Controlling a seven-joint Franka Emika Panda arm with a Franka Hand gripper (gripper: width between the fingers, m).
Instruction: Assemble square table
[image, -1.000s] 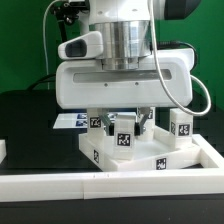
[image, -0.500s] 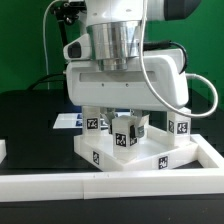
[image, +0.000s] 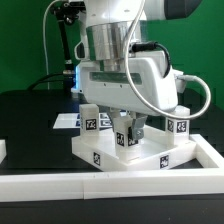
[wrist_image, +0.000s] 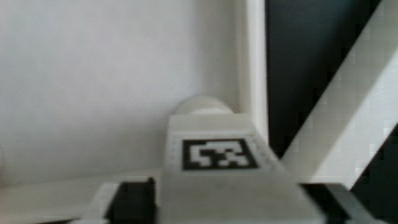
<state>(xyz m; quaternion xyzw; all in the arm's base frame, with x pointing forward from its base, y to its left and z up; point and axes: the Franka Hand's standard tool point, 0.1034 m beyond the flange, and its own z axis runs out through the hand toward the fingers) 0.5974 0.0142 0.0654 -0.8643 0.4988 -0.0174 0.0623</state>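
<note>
Exterior view: we have a tagged white leg (image: 124, 138) upright in our gripper (image: 126, 141), fingers opening around it, with it standing on the square tabletop (image: 130, 157), likely for screwing in.

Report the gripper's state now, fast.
Gripper: jaws opening around a tagged table leg, standing upright on the square tabletop.

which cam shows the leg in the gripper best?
Wrist view: the leg fills the lower middle of the frame, tag readable, between the gripper fingers. Exterior view shows only the leg partly hidden by the fingers, above the tabletop.
</note>
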